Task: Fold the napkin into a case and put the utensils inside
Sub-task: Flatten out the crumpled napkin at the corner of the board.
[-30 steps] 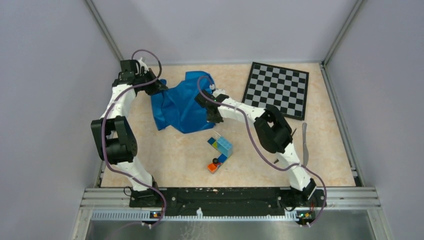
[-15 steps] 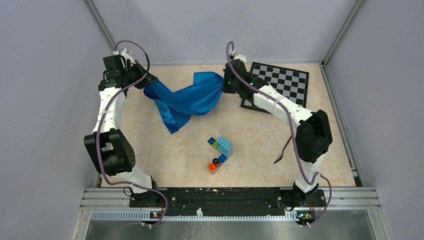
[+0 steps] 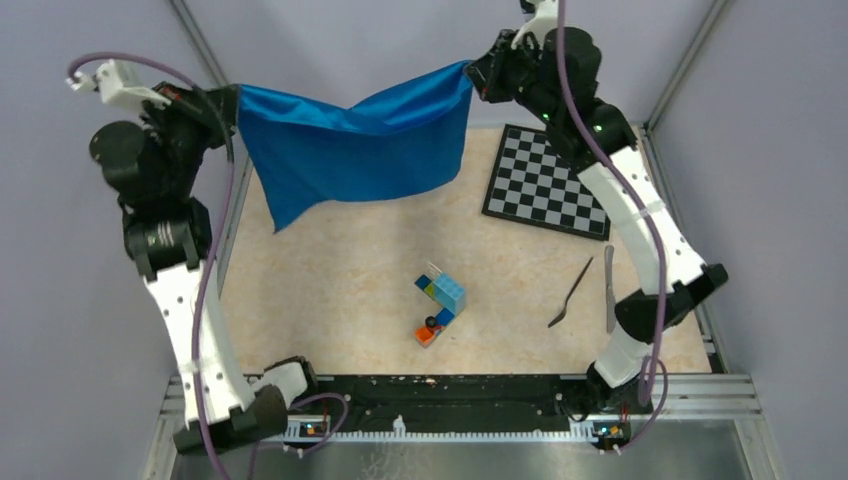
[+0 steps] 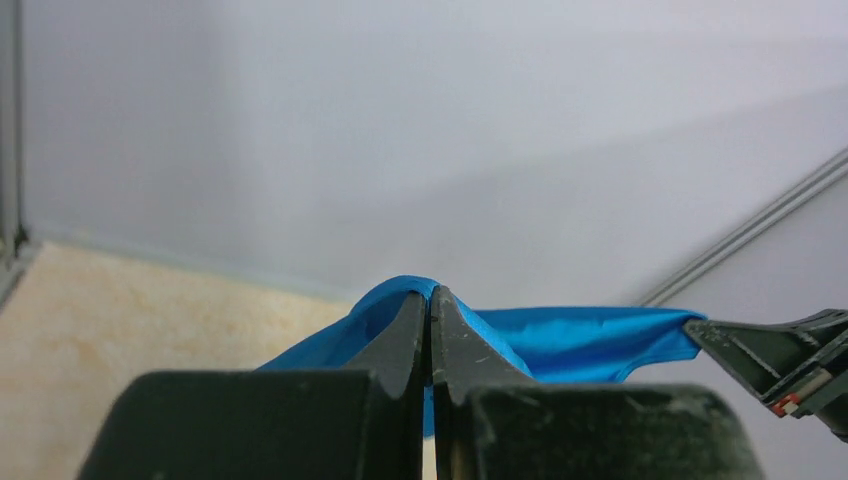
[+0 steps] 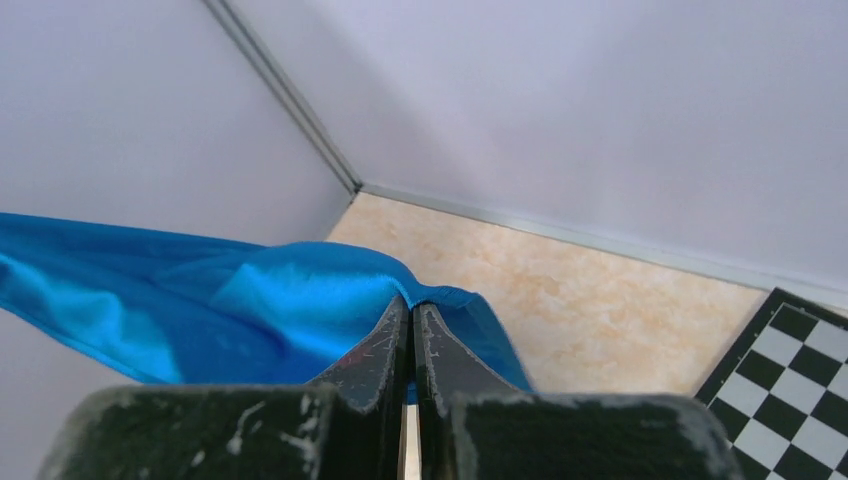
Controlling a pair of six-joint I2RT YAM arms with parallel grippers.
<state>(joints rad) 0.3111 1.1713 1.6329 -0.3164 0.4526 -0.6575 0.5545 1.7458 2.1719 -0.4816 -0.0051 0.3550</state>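
Observation:
The bright blue napkin (image 3: 360, 145) hangs spread in the air over the far half of the table, stretched between both grippers. My left gripper (image 3: 232, 100) is shut on its left top corner; the cloth (image 4: 590, 340) shows around the closed jaws. My right gripper (image 3: 474, 78) is shut on its right top corner, and the cloth (image 5: 200, 300) drapes left of the jaws. The napkin's lower left corner hangs lowest, near the left edge. The dark fork (image 3: 570, 293) and the silver knife (image 3: 609, 288) lie on the table at the right, near my right arm's lower link.
A chessboard (image 3: 553, 180) lies at the far right, also in the right wrist view (image 5: 790, 380). A block of coloured toy bricks (image 3: 440, 300) stands in the table's middle. Grey walls close in the left, far and right sides.
Both arms rose high and spread apart. The napkin went from a crumpled heap on the table to a sheet lifted and stretched in the air. The right arm's move uncovered the fork and knife.

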